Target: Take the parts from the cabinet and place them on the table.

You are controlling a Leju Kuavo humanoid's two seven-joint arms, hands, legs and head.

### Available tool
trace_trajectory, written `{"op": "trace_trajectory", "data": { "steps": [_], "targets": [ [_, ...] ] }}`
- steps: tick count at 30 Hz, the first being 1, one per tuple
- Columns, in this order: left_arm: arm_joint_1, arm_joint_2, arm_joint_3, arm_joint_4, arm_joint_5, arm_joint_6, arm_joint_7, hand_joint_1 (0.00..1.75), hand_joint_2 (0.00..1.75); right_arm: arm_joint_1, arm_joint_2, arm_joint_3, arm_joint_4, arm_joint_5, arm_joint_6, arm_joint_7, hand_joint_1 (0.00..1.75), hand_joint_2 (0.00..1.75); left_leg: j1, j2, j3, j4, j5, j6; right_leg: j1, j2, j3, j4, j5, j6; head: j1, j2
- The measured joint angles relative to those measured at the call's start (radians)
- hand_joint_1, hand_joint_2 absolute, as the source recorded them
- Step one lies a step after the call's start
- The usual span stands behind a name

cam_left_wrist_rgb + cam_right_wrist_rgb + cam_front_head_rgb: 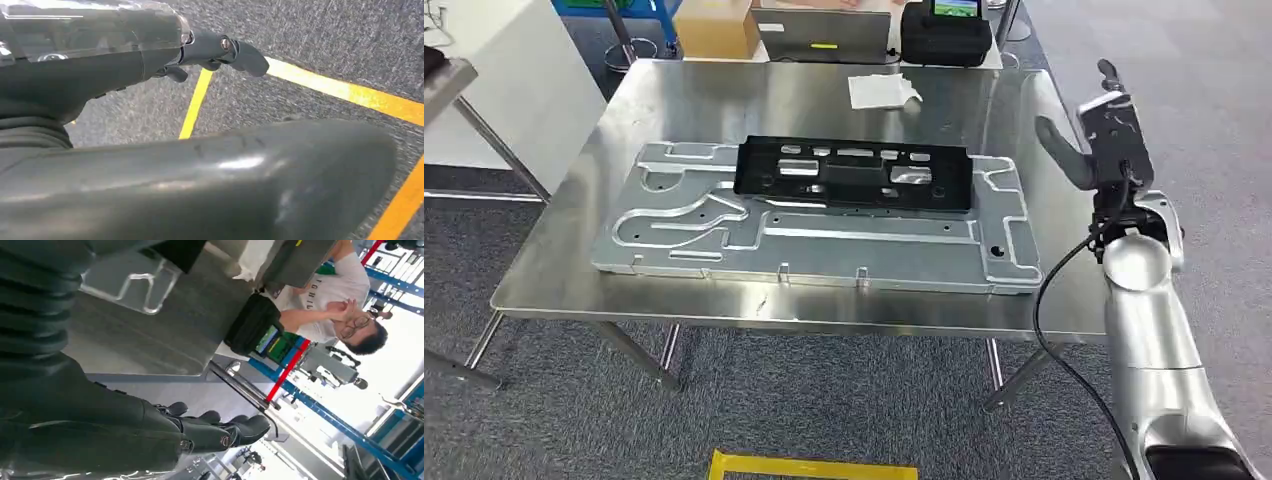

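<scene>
Right robot hand (1092, 140) raised off the table's 3 o'clock edge, fingers extended, holding nothing. Left robot hand (210, 50) hangs released over grey carpet with yellow tape lines. Black perforated plastic panel (854, 175) lies on the stamped silver metal plate (724, 225), centre of the steel table (554, 290). Placement looks done; next, probably back to the cabinet. Right wrist view adds a seated person (335, 295) beyond the table.

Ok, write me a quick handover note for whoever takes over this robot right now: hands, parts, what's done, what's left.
Right hand: raised beside the steel table's right edge, fingers apart, holding nothing.
Left hand: hanging low over grey carpet with yellow tape lines, holding nothing.
Parts: large silver stamped metal panel lies flat on the table; black perforated plastic frame rests on top of it, toward the far edge.
Done: these two parts are placed.
Left: whether more parts wait in the cabinet cannot be told from here.
</scene>
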Motion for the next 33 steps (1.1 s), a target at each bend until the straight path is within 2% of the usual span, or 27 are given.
{"op": "trace_trajectory", "data": {
  "steps": [1, 4, 5, 6, 7, 9, 10, 11, 12, 13, 14, 15, 16, 17, 20, 21, 22, 23, 24, 25, 26, 27, 28, 30, 31, 32, 33],
  "targets": [
    [-0.001, 0.000, 0.001, 0.000, 0.008, 0.002, -0.002, 0.00, 0.00, 0.040, -0.014, -0.011, -0.017, -0.025, -0.007, -0.016, 0.00, 0.00, -0.008, -0.001, 0.019, -0.041, -0.012, 0.005, 0.008, -0.004, -0.005, 0.001, 0.005, 0.006, 0.000, 0.000],
    [0.006, -0.005, 0.016, 0.000, 0.030, 0.022, -0.003, 0.00, 0.00, 0.197, -0.033, -0.054, -0.083, -0.086, -0.027, -0.082, 0.00, 0.00, -0.015, -0.004, 0.008, -0.035, 0.012, 0.019, 0.001, -0.012, -0.003, -0.006, 0.024, 0.024, 0.000, 0.000],
    [0.010, -0.010, 0.024, 0.000, 0.039, 0.023, -0.017, 0.00, 0.00, 0.253, -0.034, -0.072, -0.108, -0.090, -0.023, -0.101, 0.00, 0.00, -0.007, -0.004, 0.001, -0.046, 0.027, 0.028, 0.002, -0.013, -0.004, -0.009, 0.034, 0.032, 0.001, 0.000],
    [0.008, -0.014, 0.030, 0.000, 0.057, 0.022, -0.040, 0.00, 0.00, 0.286, -0.033, -0.085, -0.121, -0.085, -0.003, -0.116, 0.00, 0.00, -0.004, 0.000, -0.001, -0.051, 0.042, 0.033, -0.006, -0.006, -0.013, 0.000, 0.011, 0.036, 0.001, 0.000],
    [0.002, -0.016, 0.037, 0.000, 0.070, 0.027, -0.060, 0.00, 0.00, 0.288, -0.031, -0.086, -0.120, -0.065, 0.015, -0.117, 0.00, 0.00, -0.005, 0.004, -0.017, -0.052, 0.052, 0.041, -0.007, -0.001, -0.034, 0.035, -0.044, 0.040, 0.003, 0.000],
    [-0.017, -0.023, 0.052, 0.000, 0.082, 0.040, -0.071, 0.00, 0.00, 0.275, -0.013, -0.081, -0.109, -0.028, 0.017, -0.117, 0.00, 0.00, -0.006, 0.019, -0.049, -0.051, 0.075, 0.042, -0.013, 0.001, -0.082, 0.187, -0.165, 0.052, 0.002, 0.000],
    [-0.025, -0.024, 0.055, 0.001, 0.082, 0.040, -0.072, 0.00, 0.00, 0.276, -0.008, -0.077, -0.104, -0.022, 0.017, -0.116, 0.00, 0.00, -0.006, 0.020, -0.065, -0.050, 0.086, 0.041, -0.016, 0.001, -0.097, 0.262, -0.196, 0.057, 0.002, 0.000],
    [-0.030, -0.026, 0.056, 0.001, 0.082, 0.040, -0.074, 0.00, 0.00, 0.276, -0.005, -0.075, -0.099, -0.018, 0.016, -0.114, 0.00, 0.00, -0.005, 0.020, -0.079, -0.049, 0.096, 0.040, -0.019, 0.001, -0.099, 0.309, -0.199, 0.060, 0.002, 0.000],
    [-0.034, -0.029, 0.059, 0.001, 0.083, 0.040, -0.076, 0.00, 0.00, 0.276, -0.002, -0.074, -0.094, -0.017, 0.016, -0.113, 0.00, 0.00, -0.004, 0.020, -0.093, -0.048, 0.105, 0.038, -0.025, 0.001, -0.080, 0.312, -0.174, 0.064, 0.002, 0.000],
    [-0.035, -0.032, 0.062, 0.001, 0.083, 0.040, -0.077, 0.00, 0.00, 0.273, 0.000, -0.074, -0.091, -0.017, 0.014, -0.111, 0.00, 0.00, -0.002, 0.019, -0.105, -0.046, 0.114, 0.034, -0.029, 0.001, -0.039, 0.274, -0.138, 0.068, 0.002, 0.000],
    [-0.035, -0.034, 0.067, 0.001, 0.083, 0.038, -0.078, 0.00, 0.00, 0.269, 0.003, -0.074, -0.088, -0.017, 0.012, -0.111, 0.00, 0.00, 0.000, 0.018, -0.117, -0.043, 0.120, 0.029, -0.032, 0.002, 0.021, 0.198, -0.105, 0.070, 0.002, 0.000],
    [-0.035, -0.034, 0.071, 0.001, 0.082, 0.032, -0.079, 0.00, 0.00, 0.268, 0.003, -0.074, -0.087, -0.017, 0.007, -0.108, 0.00, 0.00, 0.001, 0.017, -0.126, -0.039, 0.125, 0.023, -0.035, 0.002, 0.084, 0.112, -0.094, 0.072, 0.002, 0.000],
    [-0.035, -0.034, 0.073, 0.001, 0.081, 0.025, -0.078, 0.00, 0.00, 0.268, 0.004, -0.074, -0.087, -0.016, -0.002, -0.106, 0.00, 0.00, 0.000, 0.014, -0.136, -0.036, 0.131, 0.016, -0.036, 0.014, 0.134, 0.037, -0.120, 0.069, 0.002, 0.000],
    [-0.037, -0.034, 0.073, 0.001, 0.078, 0.019, -0.079, 0.00, 0.00, 0.279, 0.003, -0.074, -0.095, -0.015, -0.010, -0.102, 0.00, 0.00, -0.001, 0.014, -0.142, -0.034, 0.135, 0.010, -0.026, 0.021, 0.162, -0.018, -0.138, 0.059, -0.001, 0.000],
    [-0.034, -0.034, 0.073, 0.001, 0.072, 0.002, -0.076, 0.00, 0.00, 0.359, 0.003, -0.084, -0.130, -0.018, -0.022, -0.111, 0.00, 0.00, 0.002, -0.006, -0.147, -0.045, 0.167, -0.012, -0.020, 0.007, 0.156, -0.026, -0.133, 0.040, 0.000, 0.000],
    [-0.032, -0.034, 0.073, 0.001, 0.071, -0.002, -0.076, 0.00, 0.00, 0.397, 0.003, -0.095, -0.153, -0.018, -0.024, -0.117, 0.00, 0.00, 0.003, -0.009, -0.157, -0.040, 0.154, -0.019, -0.034, -0.005, 0.158, -0.037, -0.126, 0.030, 0.001, 0.000],
    [-0.030, -0.034, 0.073, 0.000, 0.066, -0.004, -0.075, 0.00, 0.00, 0.437, 0.004, -0.108, -0.177, -0.016, -0.027, -0.121, 0.00, 0.00, 0.001, -0.003, -0.166, -0.012, 0.116, -0.023, -0.030, -0.013, 0.153, -0.035, -0.121, 0.022, 0.000, 0.000],
    [-0.026, -0.034, 0.073, 0.001, 0.060, -0.006, -0.071, 0.00, 0.00, 0.480, 0.006, -0.126, -0.204, -0.011, -0.031, -0.127, 0.00, 0.00, 0.003, 0.000, -0.188, 0.065, 0.056, -0.025, -0.026, -0.023, 0.148, -0.034, -0.119, 0.013, 0.000, 0.000],
    [-0.023, -0.034, 0.073, 0.001, 0.058, -0.007, -0.068, 0.00, 0.00, 0.513, 0.009, -0.140, -0.223, -0.003, -0.033, -0.131, 0.00, 0.00, 0.004, 0.001, -0.210, 0.144, 0.009, -0.027, -0.023, -0.030, 0.144, -0.032, -0.117, 0.009, 0.000, 0.000],
    [-0.020, -0.034, 0.073, 0.000, 0.054, -0.007, -0.064, 0.00, 0.00, 0.549, 0.013, -0.156, -0.245, 0.009, -0.036, -0.136, 0.00, 0.00, 0.004, 0.001, -0.231, 0.223, -0.030, -0.028, -0.020, -0.037, 0.139, -0.028, -0.116, 0.007, 0.000, 0.000],
    [-0.014, -0.034, 0.072, 0.000, 0.048, -0.007, -0.059, 0.00, 0.00, 0.586, 0.026, -0.173, -0.271, 0.028, -0.038, -0.139, 0.00, 0.00, 0.004, 0.001, -0.240, 0.285, -0.049, -0.028, -0.016, -0.045, 0.132, -0.022, -0.114, 0.004, 0.000, 0.000],
    [-0.008, -0.033, 0.072, 0.000, 0.047, -0.010, -0.055, 0.00, 0.00, 0.610, 0.039, -0.186, -0.290, 0.047, -0.037, -0.140, 0.00, 0.00, 0.004, 0.002, -0.228, 0.292, -0.040, -0.027, -0.014, -0.050, 0.125, -0.017, -0.114, 0.004, 0.000, 0.000],
    [-0.002, -0.029, 0.072, 0.000, 0.048, -0.015, -0.047, 0.00, 0.00, 0.625, 0.054, -0.195, -0.308, 0.072, -0.029, -0.140, 0.00, 0.00, 0.003, 0.002, -0.193, 0.253, -0.013, -0.024, -0.012, -0.053, 0.117, -0.009, -0.113, 0.003, 0.000, 0.000],
    [0.003, -0.022, 0.072, 0.000, 0.051, -0.021, -0.035, 0.00, 0.00, 0.633, 0.080, -0.209, -0.332, 0.116, -0.019, -0.139, 0.00, 0.00, -0.001, 0.017, -0.084, 0.094, 0.041, -0.010, -0.008, -0.057, 0.106, 0.003, -0.113, 0.002, 0.000, 0.000],
    [0.001, -0.018, 0.072, 0.000, 0.051, -0.021, -0.030, 0.00, 0.00, 0.634, 0.091, -0.212, -0.341, 0.137, -0.013, -0.137, 0.00, 0.00, -0.009, 0.047, -0.035, 0.008, 0.030, 0.003, -0.007, -0.061, 0.104, 0.008, -0.113, 0.003, 0.000, 0.000],
    [0.000, -0.013, 0.072, -0.001, 0.052, -0.021, -0.024, 0.00, 0.00, 0.635, 0.101, -0.214, -0.347, 0.150, -0.011, -0.135, 0.00, 0.00, -0.017, 0.066, -0.016, -0.018, 0.027, 0.007, 0.001, -0.066, 0.100, 0.012, -0.110, 0.007, 0.000, 0.000],
    [-0.002, -0.013, 0.072, -0.001, 0.053, -0.019, -0.023, 0.00, 0.00, 0.635, 0.106, -0.215, -0.350, 0.158, -0.008, -0.131, 0.00, 0.00, -0.018, 0.060, -0.020, -0.021, 0.030, 0.009, -0.003, -0.075, 0.098, 0.011, -0.103, 0.014, 0.000, 0.000]
  ]
}}
